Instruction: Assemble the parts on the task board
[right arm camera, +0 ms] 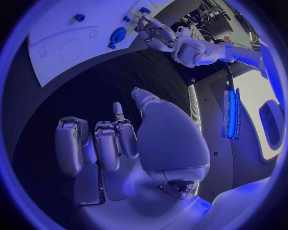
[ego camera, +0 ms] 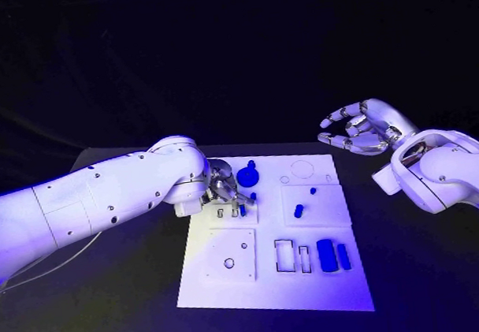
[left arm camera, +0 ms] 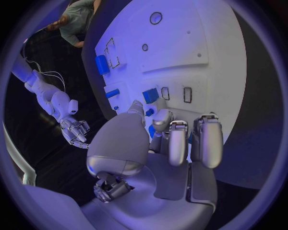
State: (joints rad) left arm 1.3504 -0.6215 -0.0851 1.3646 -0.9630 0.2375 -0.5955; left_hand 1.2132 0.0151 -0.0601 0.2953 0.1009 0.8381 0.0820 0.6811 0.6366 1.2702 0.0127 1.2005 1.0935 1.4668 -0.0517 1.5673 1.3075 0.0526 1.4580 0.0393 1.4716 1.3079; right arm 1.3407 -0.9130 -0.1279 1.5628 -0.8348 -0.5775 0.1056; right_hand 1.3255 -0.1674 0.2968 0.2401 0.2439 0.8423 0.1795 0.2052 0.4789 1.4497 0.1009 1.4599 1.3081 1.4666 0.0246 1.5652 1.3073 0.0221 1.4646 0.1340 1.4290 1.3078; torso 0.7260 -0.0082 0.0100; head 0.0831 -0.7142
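The white task board [ego camera: 276, 285] lies mid-table. My left hand [ego camera: 221, 191] hovers low over its far left section, and a small blue part [left arm camera: 149, 112] stands on the board below the open fingertips. A larger keyhole-shaped blue part [ego camera: 248, 175] lies just beyond that hand. A small blue peg [ego camera: 298, 209] stands in the middle right panel. Two longer blue parts [ego camera: 333, 254] lie near the front right. My right hand [ego camera: 356, 129] is raised off the board's far right corner, with its fingers curved and apart and nothing in them.
Outlined slots [ego camera: 284, 255] and a square panel with small holes [ego camera: 230, 256] take up the board's near half. Black table [ego camera: 117, 320] surrounds the board. In the right wrist view the board [right arm camera: 60, 38] lies well beyond my right hand [right arm camera: 120, 139].
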